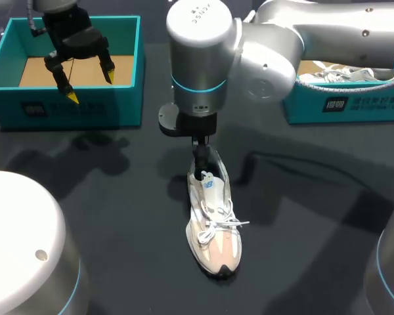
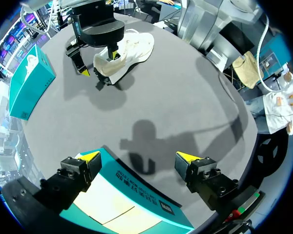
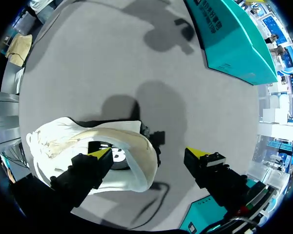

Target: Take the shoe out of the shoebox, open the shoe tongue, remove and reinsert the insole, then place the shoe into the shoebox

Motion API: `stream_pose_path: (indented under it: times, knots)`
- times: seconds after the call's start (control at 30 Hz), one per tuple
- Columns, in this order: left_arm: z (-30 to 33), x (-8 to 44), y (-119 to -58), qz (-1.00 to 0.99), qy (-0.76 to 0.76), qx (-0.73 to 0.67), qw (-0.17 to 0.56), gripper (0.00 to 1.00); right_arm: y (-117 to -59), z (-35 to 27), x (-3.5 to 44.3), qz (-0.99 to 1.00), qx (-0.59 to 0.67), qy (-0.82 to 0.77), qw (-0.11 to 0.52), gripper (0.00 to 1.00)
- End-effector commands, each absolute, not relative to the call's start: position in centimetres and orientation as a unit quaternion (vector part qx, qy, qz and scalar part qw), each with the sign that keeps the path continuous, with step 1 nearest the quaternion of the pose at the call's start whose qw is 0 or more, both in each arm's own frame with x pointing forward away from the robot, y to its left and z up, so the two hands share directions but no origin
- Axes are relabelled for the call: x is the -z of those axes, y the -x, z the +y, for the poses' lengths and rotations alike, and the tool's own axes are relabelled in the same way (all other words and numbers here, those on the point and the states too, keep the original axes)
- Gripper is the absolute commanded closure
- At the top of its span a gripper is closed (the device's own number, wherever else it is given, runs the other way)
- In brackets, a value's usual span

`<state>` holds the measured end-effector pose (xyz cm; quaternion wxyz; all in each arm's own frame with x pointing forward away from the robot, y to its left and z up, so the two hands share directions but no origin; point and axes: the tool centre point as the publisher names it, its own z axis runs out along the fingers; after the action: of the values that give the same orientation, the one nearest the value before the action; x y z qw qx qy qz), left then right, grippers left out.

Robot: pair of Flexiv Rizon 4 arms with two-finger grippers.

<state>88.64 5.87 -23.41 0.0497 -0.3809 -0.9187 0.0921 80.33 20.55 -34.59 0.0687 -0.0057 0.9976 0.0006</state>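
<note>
At the far left of the dark counter [image 1: 118,197] stands an open teal shoebox [image 1: 105,105], its brown cardboard floor bare. The left gripper [image 1: 90,88] hangs over this box near its front wall, fingers [image 2: 90,157] spread wide and holding nothing. In the left wrist view one yellow tip sits over the box's rim and the other over the counter just beside it.

In the middle of the counter lies the shoe [image 1: 213,223], a pale sneaker resting on its sole with white laces, the toe pointing to the near edge and the heel to the far side. It is well apart from both boxes.

The right arm comes in from the right and reaches to the middle, so that the right gripper [image 3: 149,153] stands over the shoe's heel. Its fingers are spread: one yellow tip [image 3: 98,155] dips into the heel opening, and the other is outside, clear of the heel, over bare counter.

At the far right sits a second teal box [image 1: 341,105], with a white sneaker [image 1: 345,75] lying inside it.
</note>
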Motion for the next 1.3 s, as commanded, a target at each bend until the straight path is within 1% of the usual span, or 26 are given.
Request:
stream_pose_path:
  times: [0.03, 0.17, 0.2, 0.27, 0.3, 0.47, 0.53, 0.57, 0.63, 0.73, 0.9, 0.93, 1.0, 1.17, 1.3]
  knots:
    - [6.0, 23.4, -88.5, -0.919, 0.381, -0.091, 0.048, 0.00, -80.6, 20.1, 35.7, 0.998, -0.008, 0.008, 0.067, 0.07]
    - [6.0, 23.4, -88.5, -0.919, 0.381, -0.091, 0.048, 0.00, -80.8, 20.0, 36.6, 0.998, -0.006, 0.008, 0.058, 0.11]
    - [6.0, 23.4, -88.5, -0.919, 0.381, -0.091, 0.048, 0.00, -80.9, 20.0, 36.9, 0.998, -0.003, 0.011, 0.055, 0.15]
    - [6.0, 23.4, -88.5, -0.919, 0.381, -0.091, 0.048, 0.00, -81.0, 19.9, 37.2, 0.998, -0.004, 0.015, 0.054, 0.17]
    - [6.0, 23.4, -88.5, -0.919, 0.381, -0.091, 0.048, 0.00, -81.0, 20.0, 37.4, 0.999, -0.002, 0.017, 0.051, 0.21]
    - [6.0, 23.4, -88.5, -0.919, 0.381, -0.091, 0.048, 0.00, -81.2, 20.0, 37.9, 0.999, -0.002, 0.020, 0.046, 0.27]
    - [6.0, 23.4, -88.5, -0.919, 0.381, -0.091, 0.048, 0.00, -81.2, 20.1, 38.1, 0.999, -0.002, 0.021, 0.043, 0.32]
    - [6.0, 23.4, -88.5, -0.919, 0.381, -0.091, 0.048, 0.00, -81.2, 20.1, 38.2, 0.999, -0.002, 0.022, 0.042, 0.31]
    - [6.0, 23.4, -88.5, -0.919, 0.381, -0.091, 0.048, 0.00, -81.2, 20.2, 38.3, 0.999, -0.002, 0.023, 0.040, 0.34]
    - [6.0, 23.4, -88.5, -0.919, 0.381, -0.091, 0.048, 0.00, -81.2, 20.3, 38.6, 0.999, -0.003, 0.023, 0.036, 0.41]
    - [6.0, 23.4, -88.5, -0.919, 0.381, -0.091, 0.048, 0.00, -80.8, 20.2, 39.2, 0.999, -0.009, 0.017, 0.031, 0.58]
    - [6.0, 23.4, -88.5, -0.919, 0.381, -0.091, 0.048, 0.00, -80.7, 20.1, 39.2, 0.999, -0.010, 0.016, 0.031, 0.64]
    - [6.0, 23.4, -88.5, -0.919, 0.381, -0.091, 0.048, 0.00, -80.5, 19.9, 39.2, 0.999, -0.010, 0.014, 0.031, 1.00]
    - [6.0, 23.4, -88.5, -0.919, 0.381, -0.091, 0.048, 0.00, -79.9, 19.3, 37.9, 0.999, -0.009, 0.012, 0.043, 1.00]
    - [6.0, 23.4, -88.5, -0.919, 0.381, -0.091, 0.048, 0.00, -79.8, 18.8, 35.9, 0.999, 0.005, 0.011, 0.052, 1.00]
